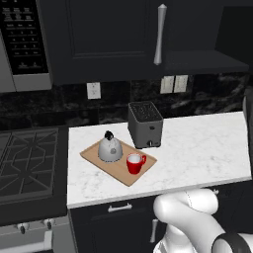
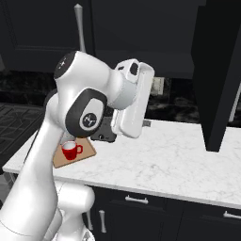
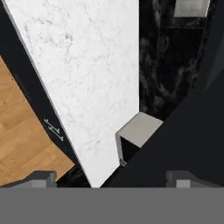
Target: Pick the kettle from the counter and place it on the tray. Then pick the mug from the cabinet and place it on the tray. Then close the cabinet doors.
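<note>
Left base view showed the cabinet spanning the top of the picture, its left door shut with the long silver handle upright, while the right base view showed the right cabinet door swung open, edge-on and hanging over the desk. Below lay the white marble desk, with the black toaster toward the wall. Just left of the toaster sat the tray, carrying the kettle and, just beside it, the red mug, both upright. Both placements looked done, so the step in hand was judged to be closing the doors. Hand view looked down past the desk's edge with the jaws showing two dark tips set wide apart and nothing between them. To do this well, the hand should probably reach the outer face of the open door near its free edge and push it steadily round until flush, keeping the arm's elbow clear of the toaster and tray.
</note>
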